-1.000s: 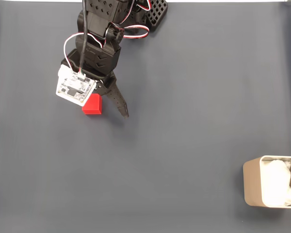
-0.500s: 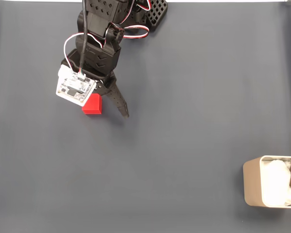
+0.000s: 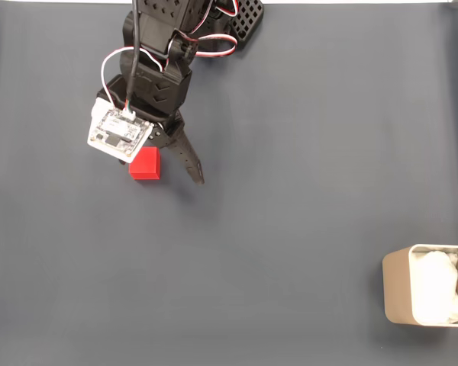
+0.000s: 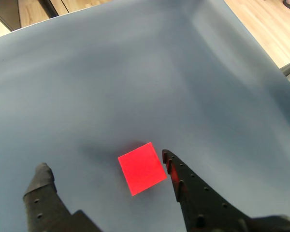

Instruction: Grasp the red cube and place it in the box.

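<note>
The red cube [image 3: 146, 164] lies on the dark grey mat in the upper left of the fixed view, partly under the wrist's white circuit board [image 3: 120, 136]. My gripper [image 3: 164, 174] is open and straddles the cube. One black finger [image 3: 189, 162] reaches past the cube's right side, and the board hides the other. In the wrist view the red cube [image 4: 141, 167] sits between the fingertips of the gripper [image 4: 104, 164], close against one finger [image 4: 183, 181] and well apart from the other. The beige box [image 3: 397, 293] stands at the lower right edge.
White wadding [image 3: 437, 288] fills the box, which the fixed view's right edge cuts off. The arm's base [image 3: 244, 19] stands at the top of the mat. A wooden floor [image 4: 268, 24] shows beyond the mat's edge in the wrist view.
The wrist and its white board have shifted slightly towards the base. The cube and the visible finger stay where they were.
</note>
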